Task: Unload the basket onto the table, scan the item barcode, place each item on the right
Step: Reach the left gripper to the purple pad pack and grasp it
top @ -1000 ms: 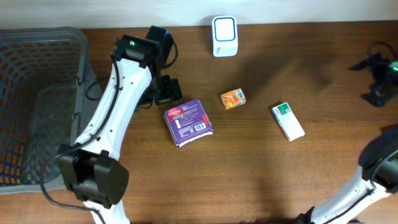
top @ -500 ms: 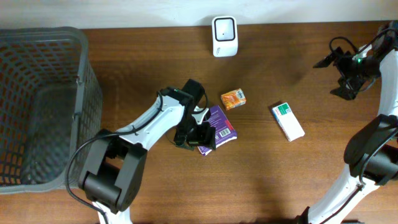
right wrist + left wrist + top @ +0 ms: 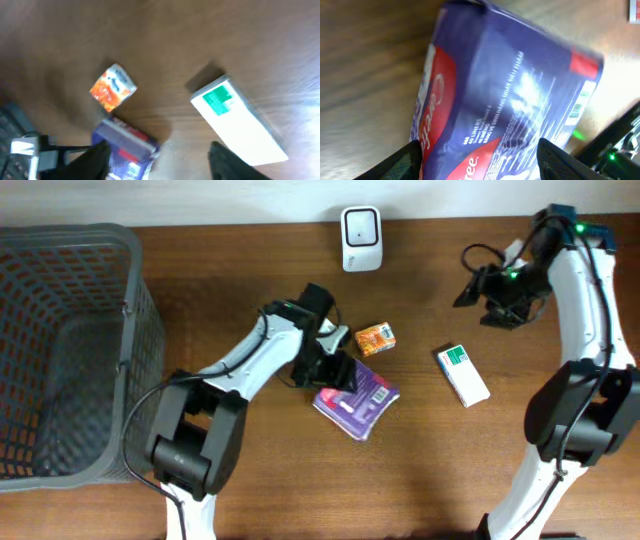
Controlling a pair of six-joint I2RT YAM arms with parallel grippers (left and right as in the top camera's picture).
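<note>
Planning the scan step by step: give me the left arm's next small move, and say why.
Probably grip the purple pack, to carry it toward the white scanner. The left claw is part open at the pack, its barcode faces up, and the scanner stands well apart from it, so the code likely cannot be read yet.

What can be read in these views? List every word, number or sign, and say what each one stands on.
"Care...", white script on a red patch, partly cut off: on the purple pack.
"40 LINERS", small white print, probably: on the same pack. The lines beneath it are too blurred to read.
Barcode digits on that pack: too small to read.
Orange box: print too blurred to read.
White and green box: nothing legible.
</note>
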